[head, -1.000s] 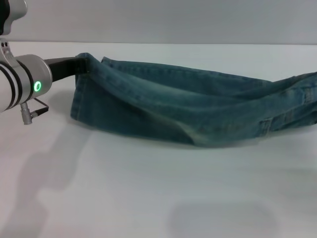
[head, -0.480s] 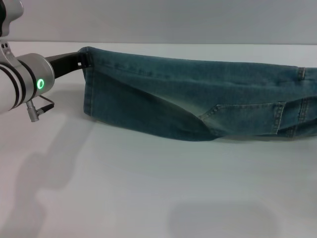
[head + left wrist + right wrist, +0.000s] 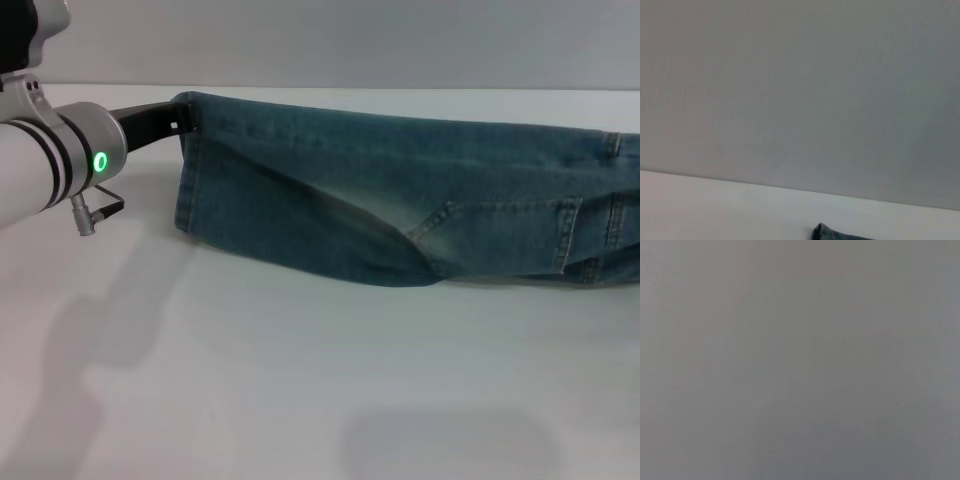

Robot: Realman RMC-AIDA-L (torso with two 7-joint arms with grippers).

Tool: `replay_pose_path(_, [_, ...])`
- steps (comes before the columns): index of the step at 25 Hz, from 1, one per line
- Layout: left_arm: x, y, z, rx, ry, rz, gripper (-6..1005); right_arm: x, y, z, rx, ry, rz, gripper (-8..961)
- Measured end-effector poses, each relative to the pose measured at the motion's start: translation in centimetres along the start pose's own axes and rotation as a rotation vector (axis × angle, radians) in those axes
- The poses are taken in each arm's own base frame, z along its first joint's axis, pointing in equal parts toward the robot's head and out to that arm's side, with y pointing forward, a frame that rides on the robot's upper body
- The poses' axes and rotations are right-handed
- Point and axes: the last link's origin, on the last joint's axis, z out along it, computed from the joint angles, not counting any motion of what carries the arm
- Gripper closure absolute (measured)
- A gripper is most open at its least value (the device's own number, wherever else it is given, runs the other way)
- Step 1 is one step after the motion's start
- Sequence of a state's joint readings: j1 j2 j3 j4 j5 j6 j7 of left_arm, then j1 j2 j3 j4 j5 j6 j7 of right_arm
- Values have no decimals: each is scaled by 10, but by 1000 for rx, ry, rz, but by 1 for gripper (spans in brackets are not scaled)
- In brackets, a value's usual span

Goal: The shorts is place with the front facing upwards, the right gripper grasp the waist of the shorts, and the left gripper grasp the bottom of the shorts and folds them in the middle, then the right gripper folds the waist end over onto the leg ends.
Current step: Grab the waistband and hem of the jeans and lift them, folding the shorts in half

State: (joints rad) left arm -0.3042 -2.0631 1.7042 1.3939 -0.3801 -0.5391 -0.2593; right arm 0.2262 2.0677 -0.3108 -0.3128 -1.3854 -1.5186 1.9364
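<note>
The denim shorts hang stretched sideways just above the white table in the head view, folded lengthwise. My left gripper is at the far left, shut on the upper corner of the bottom of the shorts, whose straight stitched hem hangs down below it. A pocket seam shows toward the right, and the waist end runs off the right edge of the picture. My right gripper is out of view, and the right wrist view is plain grey. A scrap of denim shows in the left wrist view.
A grey wall rises behind the table's far edge. The left arm's shadow lies on the table at the front left, and another faint shadow at the front.
The shorts have been pulled straighter, but a slanting fold remains. My left gripper has shifted slightly to the right with the hem.
</note>
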Motion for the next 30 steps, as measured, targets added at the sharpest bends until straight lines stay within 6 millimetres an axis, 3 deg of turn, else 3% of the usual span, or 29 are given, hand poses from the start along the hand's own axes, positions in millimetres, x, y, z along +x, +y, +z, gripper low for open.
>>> replay_pose_path(9, [4,9,25,-31,34,17,895,-11,-11,21,74,-93,-54,954])
replay_pose_path(16, [-5,9,49,-55,108,-16,887,-29,-24,43,204,-157,-182,932])
replay_pose_path(20, [-13,9,60,-65,128,-25,883,-36,-24,54,237,-139,-270,860])
replay_pose_path(22, [-15,11,61,-70,124,-18,881,-39,-23,51,238,-131,-304,823])
replay_pose_path(25, [-16,11,59,-73,124,-20,788,-36,-25,39,240,-134,-340,769])
replay_pose_path(30, [-19,5,46,-73,139,-38,612,-22,-36,8,280,-137,-333,532])
